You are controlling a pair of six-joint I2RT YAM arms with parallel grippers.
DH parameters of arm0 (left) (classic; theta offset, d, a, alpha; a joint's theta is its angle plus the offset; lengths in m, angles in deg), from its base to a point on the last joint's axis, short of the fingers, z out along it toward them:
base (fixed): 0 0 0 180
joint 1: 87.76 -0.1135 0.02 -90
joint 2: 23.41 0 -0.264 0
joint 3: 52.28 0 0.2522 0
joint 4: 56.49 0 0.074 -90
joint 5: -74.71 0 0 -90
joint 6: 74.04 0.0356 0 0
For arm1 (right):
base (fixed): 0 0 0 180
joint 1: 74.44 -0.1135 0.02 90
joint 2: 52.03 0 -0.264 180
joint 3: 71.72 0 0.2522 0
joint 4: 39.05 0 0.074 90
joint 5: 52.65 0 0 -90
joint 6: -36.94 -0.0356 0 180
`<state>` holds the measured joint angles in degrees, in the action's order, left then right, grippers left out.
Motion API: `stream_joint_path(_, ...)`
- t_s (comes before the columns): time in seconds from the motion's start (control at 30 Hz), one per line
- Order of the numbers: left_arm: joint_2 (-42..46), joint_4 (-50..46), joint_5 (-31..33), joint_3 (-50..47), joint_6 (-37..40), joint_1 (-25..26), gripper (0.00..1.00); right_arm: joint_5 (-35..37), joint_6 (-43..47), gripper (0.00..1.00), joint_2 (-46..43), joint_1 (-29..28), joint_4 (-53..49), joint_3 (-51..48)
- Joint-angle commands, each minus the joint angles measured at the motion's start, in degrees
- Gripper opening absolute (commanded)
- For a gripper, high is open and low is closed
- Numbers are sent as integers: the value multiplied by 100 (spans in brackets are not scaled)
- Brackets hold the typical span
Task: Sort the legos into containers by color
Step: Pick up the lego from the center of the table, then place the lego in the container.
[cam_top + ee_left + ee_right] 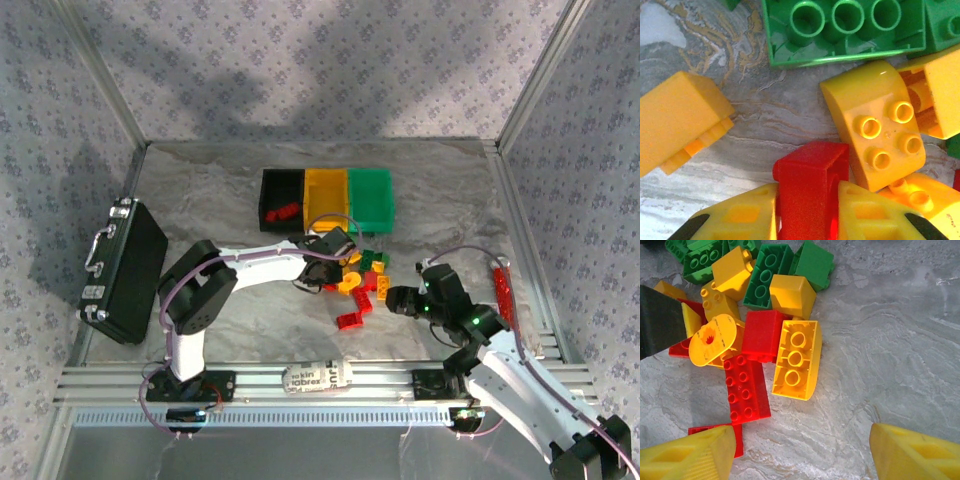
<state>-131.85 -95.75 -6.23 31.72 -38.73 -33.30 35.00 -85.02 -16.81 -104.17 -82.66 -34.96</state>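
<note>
Red, yellow and green legos (360, 278) lie heaped mid-table, in front of three joined bins: black (281, 188), orange-yellow (327, 190) and green (371, 195). Two red bricks (283, 212) lie in the black bin. My left gripper (338, 260) points down at the heap's left side. In the left wrist view it (807, 220) is shut on an upright red brick (812, 177), beside a curved yellow brick (875, 125) and a green brick (840, 30). My right gripper (400, 300) is open at the heap's right edge. Its fingers (690, 455) stand wide apart over bare table, near a flat red brick (746, 387) and a yellow brick (797, 360).
A large black case (125, 270) with a metal handle stands at the left edge. A red cylindrical item (503, 292) lies along the right frame rail. A white labelled packet (318, 377) rests on the front rail. Bare marbled table (220, 200) lies left of the bins.
</note>
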Motion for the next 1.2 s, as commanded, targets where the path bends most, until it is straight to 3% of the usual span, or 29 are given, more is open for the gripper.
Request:
stream_joint_path(0.0,-116,-392,47,-53,47,39,24,-11,-11,73,-77,34,-136,-60)
stream_joint_path(0.37,781,-802,448,85,431,-123,19,-21,-11,73,-81,56,-140,-59)
stream_joint_path(0.5,1177,-980,546,239,802,-557,19,-29,6,73,-81,70,-140,-50)
stream_joint_path(0.7,1422,-1445,434,891,1709,-1631,20,-56,6,73,-77,84,-129,-55)
stream_joint_path(0.87,1156,-1420,168,1552,2350,-2370,20,-72,15,73,-59,100,-109,-46)
stream_joint_path(1.07,459,-1502,21,2504,2771,-2764,22,-121,-3,73,-68,109,-162,-42)
stream_joint_path(1.13,193,-1562,-23,2796,2872,-2835,25,-134,-11,72,-76,107,-179,-38)
stream_joint_path(1.17,52,-1675,-2,2990,2902,-2859,31,-136,-11,72,-92,108,-188,-27)
